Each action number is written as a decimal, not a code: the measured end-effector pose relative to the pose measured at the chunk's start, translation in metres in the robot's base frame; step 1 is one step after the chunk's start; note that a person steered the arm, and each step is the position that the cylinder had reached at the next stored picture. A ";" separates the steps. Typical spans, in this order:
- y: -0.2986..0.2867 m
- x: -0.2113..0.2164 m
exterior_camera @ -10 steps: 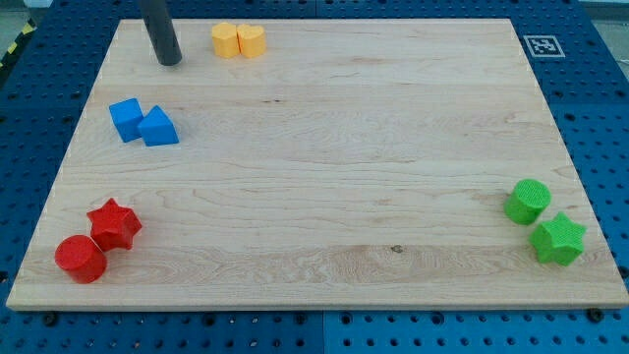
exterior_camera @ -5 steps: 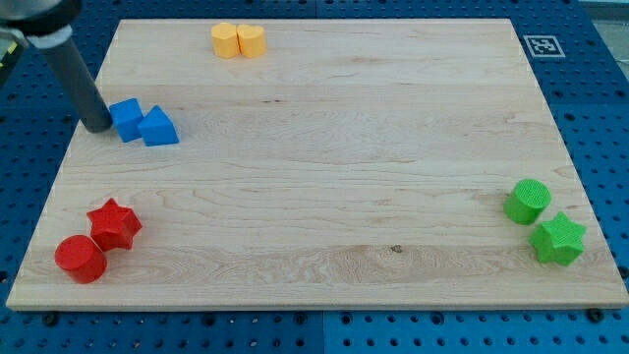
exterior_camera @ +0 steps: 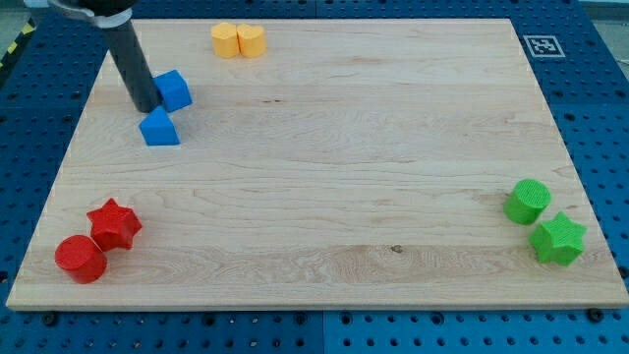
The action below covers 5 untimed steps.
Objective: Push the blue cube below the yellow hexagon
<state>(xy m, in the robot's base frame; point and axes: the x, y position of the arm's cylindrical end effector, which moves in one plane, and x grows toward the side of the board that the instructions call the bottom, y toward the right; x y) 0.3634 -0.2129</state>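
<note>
The blue cube (exterior_camera: 174, 89) lies on the wooden board near its upper left. My tip (exterior_camera: 144, 106) touches the cube's left side. The yellow hexagon (exterior_camera: 226, 40) sits at the board's top edge, up and to the right of the cube, with a yellow heart-like block (exterior_camera: 252, 40) touching its right side. A blue triangular block (exterior_camera: 159, 128) lies just below the cube and just below-right of my tip.
A red star (exterior_camera: 114, 224) and a red cylinder (exterior_camera: 80, 259) sit at the lower left. A green cylinder (exterior_camera: 528, 202) and a green star (exterior_camera: 557, 239) sit at the lower right. A black-and-white marker tag (exterior_camera: 540, 45) is at the board's top right corner.
My tip swung from the board's top down to the cube's left side, then pushed the blue cube up and to the right, away from the blue triangular block, which stayed nearly in place.
</note>
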 end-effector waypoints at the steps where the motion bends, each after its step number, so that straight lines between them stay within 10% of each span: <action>1: 0.017 -0.018; 5: 0.114 -0.028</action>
